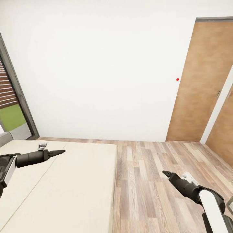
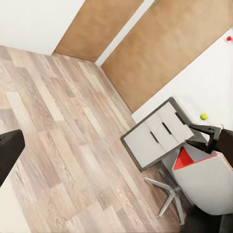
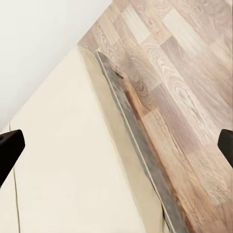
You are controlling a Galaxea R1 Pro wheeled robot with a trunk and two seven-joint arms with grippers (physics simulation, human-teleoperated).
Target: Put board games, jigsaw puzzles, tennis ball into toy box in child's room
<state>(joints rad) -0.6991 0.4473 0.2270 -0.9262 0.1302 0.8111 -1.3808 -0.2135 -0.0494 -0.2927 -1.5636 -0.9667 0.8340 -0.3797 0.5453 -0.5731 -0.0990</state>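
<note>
Head view: the robot faces a white wall [image 1: 97, 71] and a wooden door [image 1: 200, 84], with plank floor [image 1: 152, 181] ahead and the bed [image 1: 64, 187] at lower left. The part of the mattress seen here is bare; no board games lie on it. The left gripper [image 1: 60, 151] reaches out over the bed, its fingers apart, so it is open and holds nothing. The right gripper [image 1: 166, 173] hangs over the floor, also open and carrying nothing.

Left wrist view: the camera looks across the floor to a white drawer unit [image 2: 158, 133] and a grey chair [image 2: 206, 187] with a red patch. The tennis ball [image 2: 204, 116] sits beyond the drawers on a white surface, probably the table. A dark finger [image 2: 9, 148] shows at each side of the frame; the gripper is open.

Right wrist view: the bed's beige top and grey frame edge [image 3: 141, 155] meet the floor. A dark fingertip [image 3: 9, 145] shows at each side of the frame, well apart, so this gripper is open.

Judgement: the robot is travelling or searching, with nothing yet grasped. Next it must turn along the bed to find the two games.
</note>
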